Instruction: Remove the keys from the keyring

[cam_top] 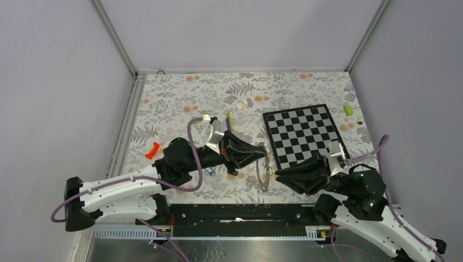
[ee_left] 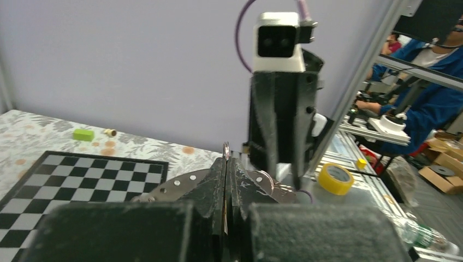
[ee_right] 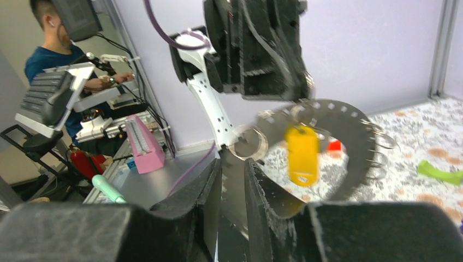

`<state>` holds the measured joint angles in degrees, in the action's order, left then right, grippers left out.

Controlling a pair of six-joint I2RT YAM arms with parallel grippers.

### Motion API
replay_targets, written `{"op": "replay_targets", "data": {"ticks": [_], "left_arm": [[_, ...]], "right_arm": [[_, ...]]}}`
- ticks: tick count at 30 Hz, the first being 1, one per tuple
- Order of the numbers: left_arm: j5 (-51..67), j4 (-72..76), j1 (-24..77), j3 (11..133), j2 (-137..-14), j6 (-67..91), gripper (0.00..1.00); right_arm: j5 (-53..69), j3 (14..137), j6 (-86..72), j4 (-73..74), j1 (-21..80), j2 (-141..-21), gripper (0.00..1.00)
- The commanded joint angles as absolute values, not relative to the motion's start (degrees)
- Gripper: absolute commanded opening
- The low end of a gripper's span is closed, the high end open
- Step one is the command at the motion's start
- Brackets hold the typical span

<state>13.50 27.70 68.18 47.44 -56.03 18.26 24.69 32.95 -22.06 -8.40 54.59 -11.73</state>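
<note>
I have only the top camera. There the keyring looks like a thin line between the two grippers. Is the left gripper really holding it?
Observer: Yes. The left wrist view shows the left gripper shut, with the keyring pinched between its fingers.
Operator: Is any key on it? From above I see none.
Observer: One key with a yellow tag hangs on the ring, clear in the right wrist view.
Operator: And the right gripper?
Observer: Part of the ring shows in the gap between its fingers; whether they press it, I cannot tell.

Yel. tag (ee_right: pixel 302 154), grey ring (ee_right: pixel 352 120), b/w board (cam_top: pixel 302 135)
</note>
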Motion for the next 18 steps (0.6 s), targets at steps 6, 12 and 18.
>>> {"op": "replay_targets", "data": {"ticks": [6, 12, 18], "left_arm": [[21.7, 36.6, 67.4, 51.6, -57.0, 21.7, 0.00], [24.5, 39.1, 67.0, 51.4, -59.2, 23.0, 0.00], [26.6, 45.0, 66.3, 49.4, -60.5, 24.8, 0.00]], "right_arm": [[22.6, 27.9, -23.2, -15.1, 54.5, -14.8, 0.28], [25.1, 27.6, -25.4, -18.9, 54.5, -17.7, 0.28], [25.2, 27.6, -26.1, -20.3, 54.5, -18.5, 0.29]]}}
